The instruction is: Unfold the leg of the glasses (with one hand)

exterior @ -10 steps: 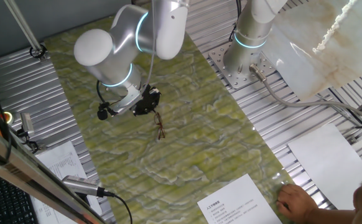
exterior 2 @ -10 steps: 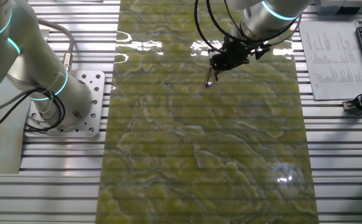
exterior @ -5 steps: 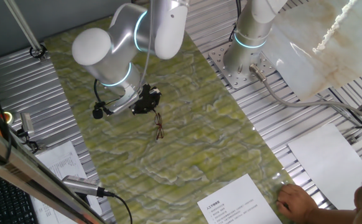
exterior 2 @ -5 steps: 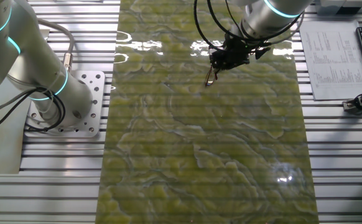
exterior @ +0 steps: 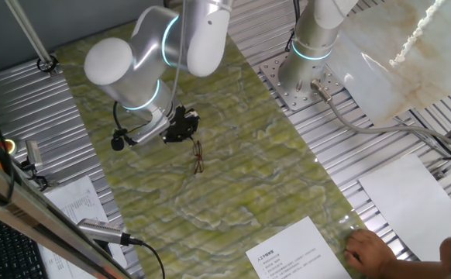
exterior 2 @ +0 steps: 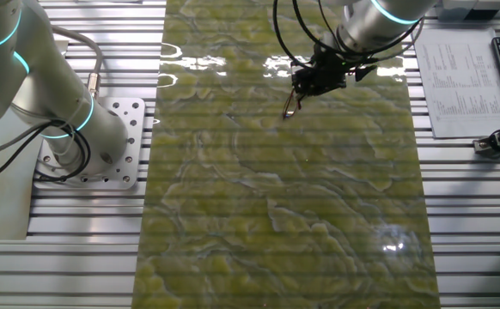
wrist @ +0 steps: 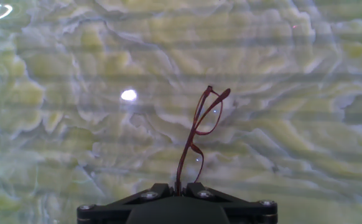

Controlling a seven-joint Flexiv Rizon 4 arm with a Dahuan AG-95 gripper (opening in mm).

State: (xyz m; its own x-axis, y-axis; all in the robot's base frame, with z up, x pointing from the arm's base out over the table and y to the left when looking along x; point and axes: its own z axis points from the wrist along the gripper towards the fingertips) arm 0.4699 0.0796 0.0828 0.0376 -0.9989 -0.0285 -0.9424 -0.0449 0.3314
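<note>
Your end effector (wrist: 180,186) looks pinched shut on one thin end of the glasses (wrist: 201,127), which stretch out over the green worktop (exterior: 233,178), so the leg seems partly swung out, full unfold unconfirmed.

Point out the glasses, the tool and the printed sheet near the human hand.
glasses (wrist: 207,115), hand view, on the upper lens rim.
tool (exterior: 180,125), one fixed view, on its black body.
printed sheet (exterior: 287,252), one fixed view, on its white middle.
</note>
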